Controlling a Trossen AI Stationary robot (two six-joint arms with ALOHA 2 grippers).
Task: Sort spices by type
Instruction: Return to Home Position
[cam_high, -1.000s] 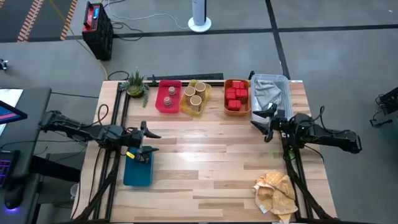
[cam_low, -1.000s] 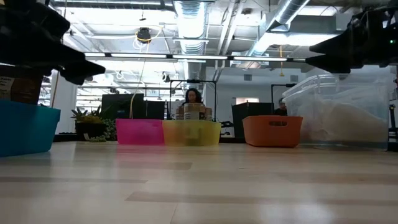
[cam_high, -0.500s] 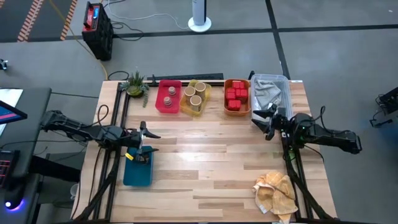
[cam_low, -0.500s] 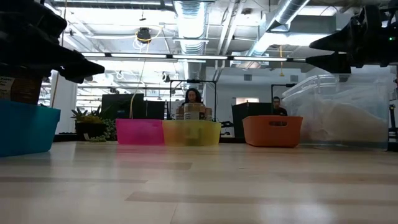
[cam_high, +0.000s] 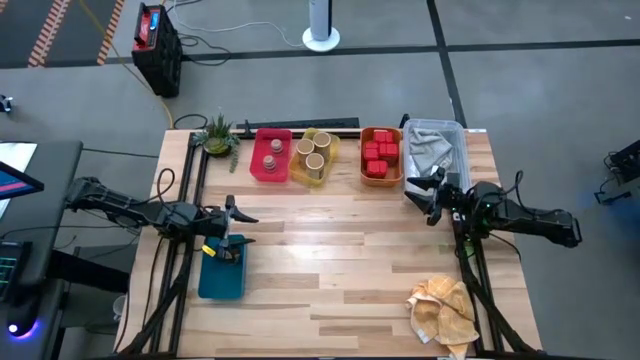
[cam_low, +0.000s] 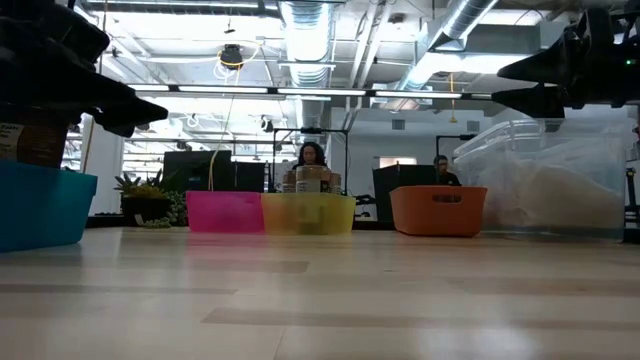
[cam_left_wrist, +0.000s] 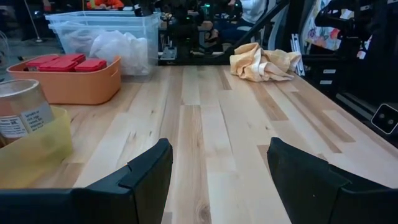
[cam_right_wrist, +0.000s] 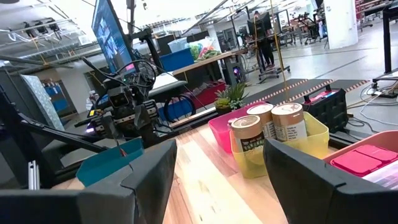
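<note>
The left end effector hangs released over the bench's left side, above the far end of the blue bin. Its wrist view shows the two fingers spread wide with bare wood between them. The right end effector is released too, its jaws wide apart. It hovers over the right side of the bench, just in front of the clear bin, which holds pale crumpled material.

The spices stand in three bins side by side along the far edge. The brown jars are in the pink bin. The tan cylinders stand upright in the yellow bin beside it. The red tins are packed in the orange bin, next to the clear bin.

In the low view a brownish labelled container shows above the blue bin's rim; I cannot tell whether it sits inside. A tan cloth lies crumpled near the front right corner, well apart from the bins. A small plant stands at the far left corner.
</note>
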